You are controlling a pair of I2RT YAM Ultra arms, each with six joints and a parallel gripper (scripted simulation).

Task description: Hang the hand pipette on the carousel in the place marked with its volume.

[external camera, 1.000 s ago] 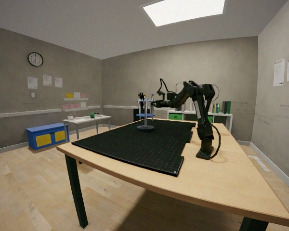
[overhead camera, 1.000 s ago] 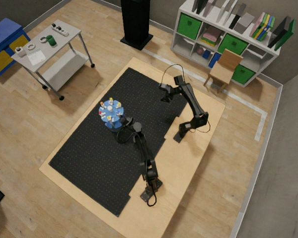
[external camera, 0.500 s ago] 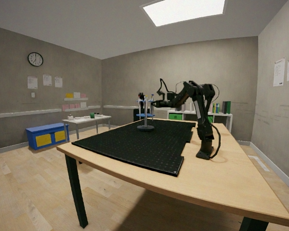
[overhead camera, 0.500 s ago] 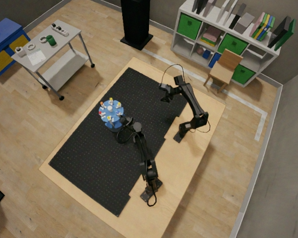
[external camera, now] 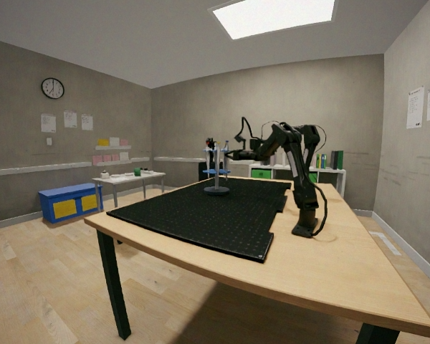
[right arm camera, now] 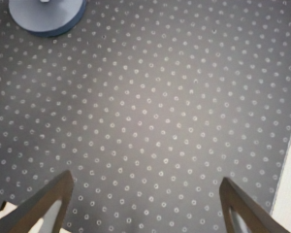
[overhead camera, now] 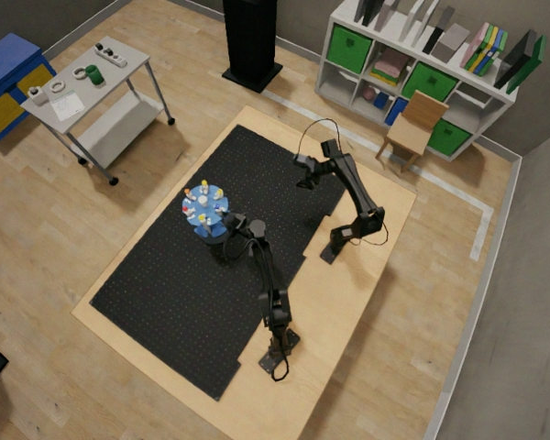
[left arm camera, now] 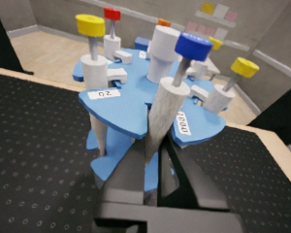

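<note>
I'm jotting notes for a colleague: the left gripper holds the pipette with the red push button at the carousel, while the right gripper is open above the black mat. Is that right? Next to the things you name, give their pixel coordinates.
The button color is wrong: the left wrist view shows the left gripper (left arm camera: pixel 152 128) closed on the pipette with the blue push button (left arm camera: pixel 194 46). The rest stands.

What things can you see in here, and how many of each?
blue-topped pipette: one, white body, at a carousel slot, between the left end effector's fingers
other pipettes: five, white; three yellow, one red, one orange button, hanging around the carousel
carousel: one, blue, on the mat
mat: one, black, dotted, on the table
table: one, light wood, mid-room
trolley: one, grey, beyond the table
chair: one, wooden, before the shelf unit
shelf unit: one, white, by the wall
clock: one, black-rimmed, on the wall
robot arms: two, black, on the table
</note>
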